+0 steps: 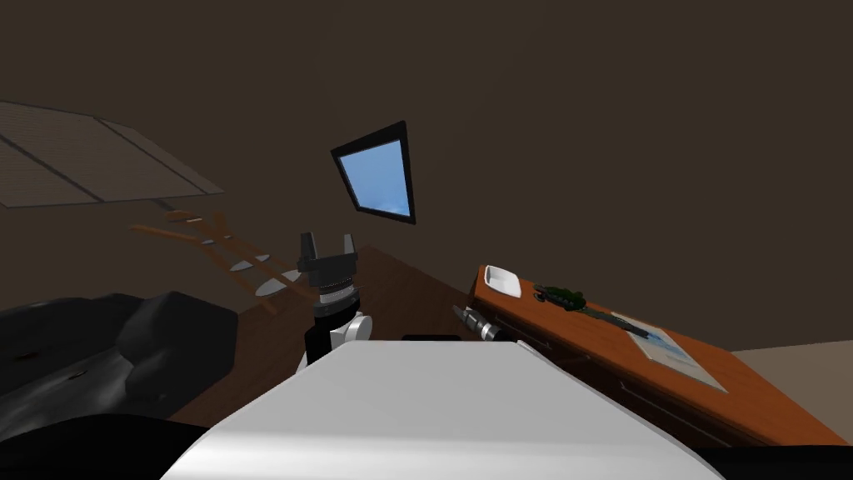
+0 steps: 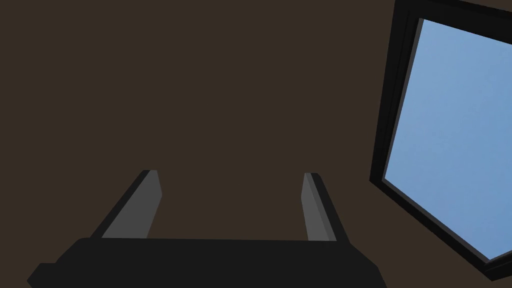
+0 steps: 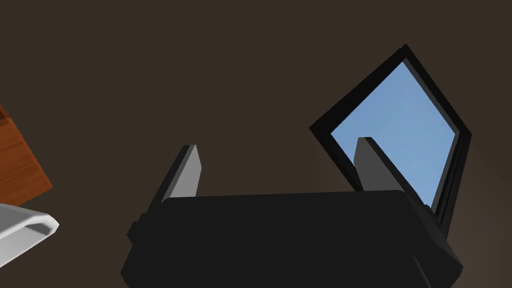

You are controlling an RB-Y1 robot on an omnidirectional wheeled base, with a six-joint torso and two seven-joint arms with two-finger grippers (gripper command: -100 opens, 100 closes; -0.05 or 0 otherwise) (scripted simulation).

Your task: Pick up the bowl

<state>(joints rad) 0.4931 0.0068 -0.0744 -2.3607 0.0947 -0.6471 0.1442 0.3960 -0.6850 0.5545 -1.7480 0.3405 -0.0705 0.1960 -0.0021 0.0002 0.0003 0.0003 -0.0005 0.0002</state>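
Note:
The bowl point(image 1: 503, 281) is a white, squarish dish at the left end of an orange-brown wooden desk point(image 1: 583, 337). Its pale rim point(image 3: 25, 227) also shows off to the side of my right gripper point(image 3: 277, 147), which is open and empty and apart from the bowl. A corner of the desk's wood point(image 3: 20, 160) lies just beyond that rim. My right arm's dark forearm point(image 1: 481, 325) hangs by the desk's near left corner, below the bowl. My left gripper point(image 1: 327, 243) is raised upright well left of the desk, fingers point(image 2: 147, 202) open with nothing between them.
On the desk past the bowl lie a dark green object point(image 1: 560, 294), a thin dark stick point(image 1: 621, 322) and a pale sheet point(image 1: 673, 347). A black sofa point(image 1: 125, 350) fills the lower left. A wooden slatted frame point(image 1: 225, 250) lies beyond it.

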